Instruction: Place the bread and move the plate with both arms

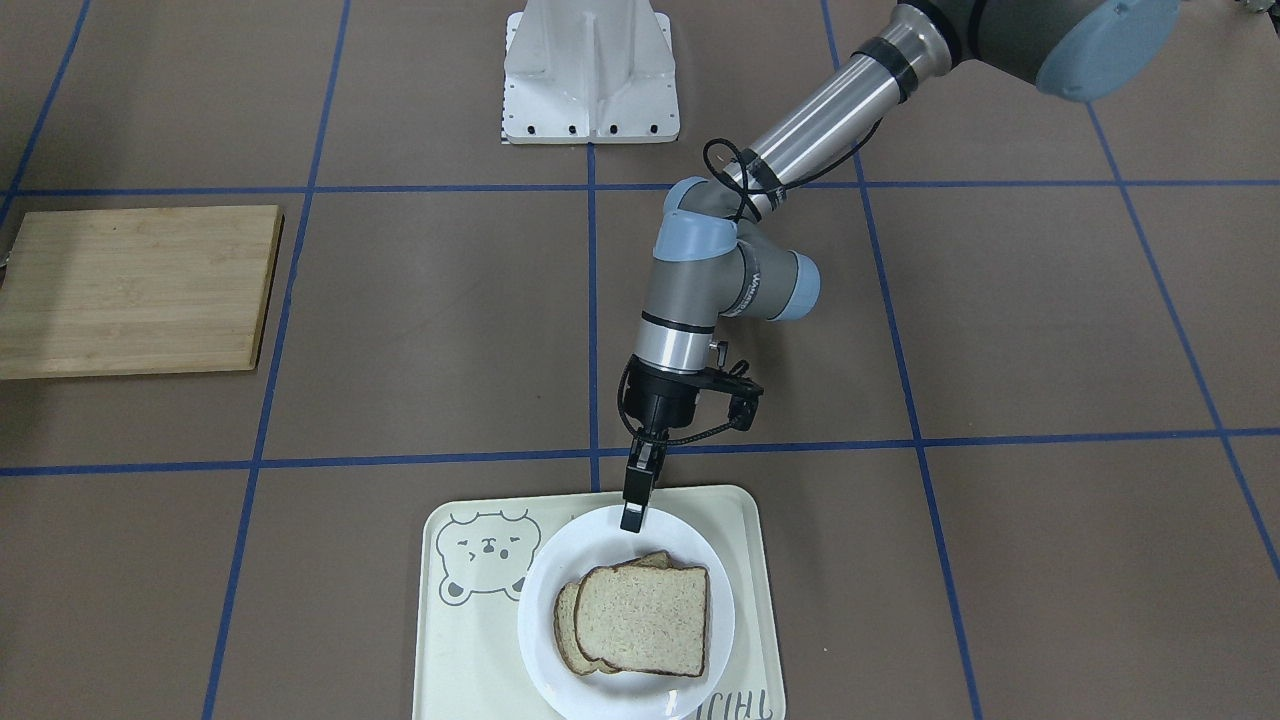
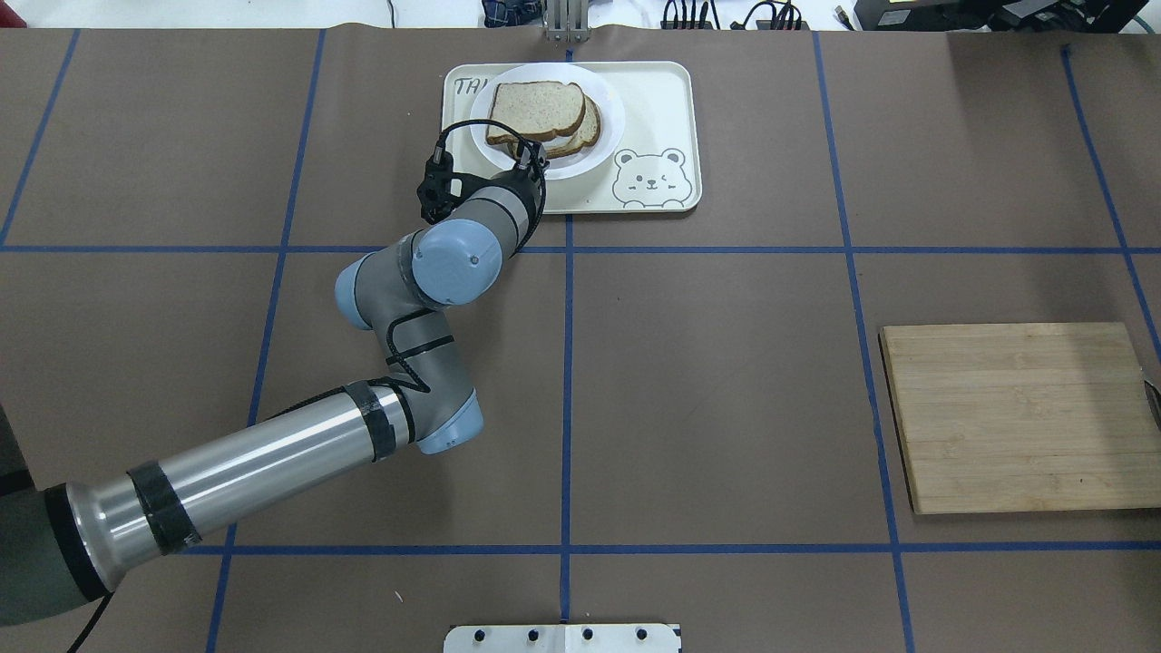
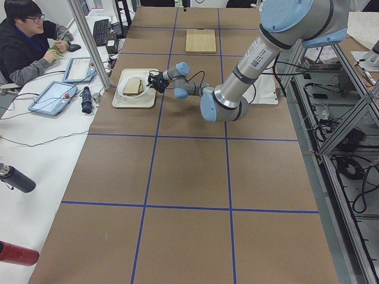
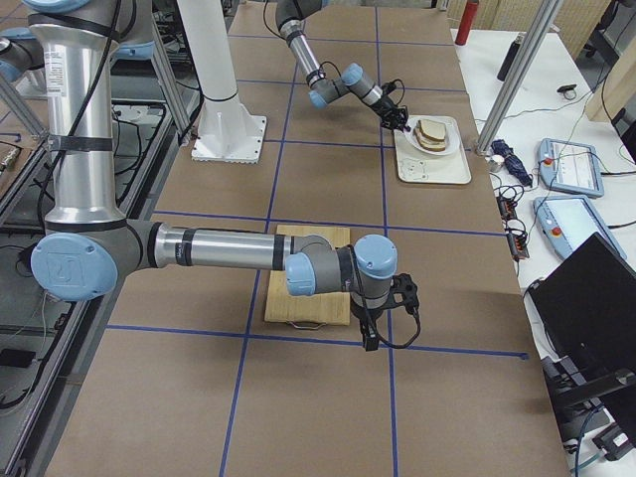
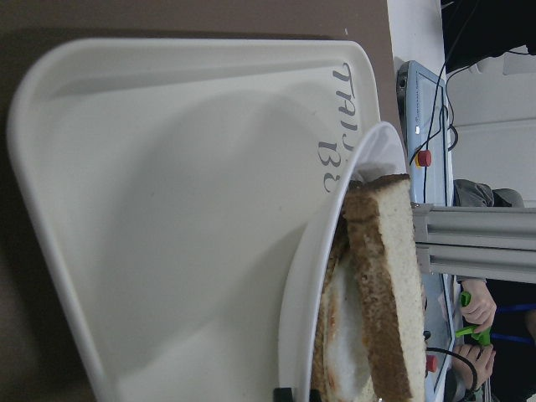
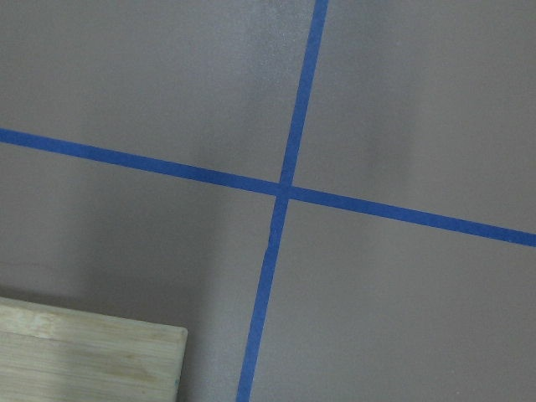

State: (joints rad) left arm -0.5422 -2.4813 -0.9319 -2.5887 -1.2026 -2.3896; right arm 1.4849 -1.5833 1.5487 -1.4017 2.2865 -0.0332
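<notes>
Bread [image 1: 645,618] lies flat on the plate [image 1: 705,550], stacked over another slice; placing appears complete. My left gripper [image 1: 634,505] is narrowed at the plate's rim on my side but is opening. The plate sits inside the tray [image 1: 450,650], whose raised lip must be cleared. My right gripper [image 4: 370,333] hangs by the wooden board [image 1: 135,290], well apart; I cannot tell how far open it is.

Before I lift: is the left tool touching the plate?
Cannot tell. Front-facing view shows the left tool overlapping the plate rim; no view shows contact plainly.
</notes>
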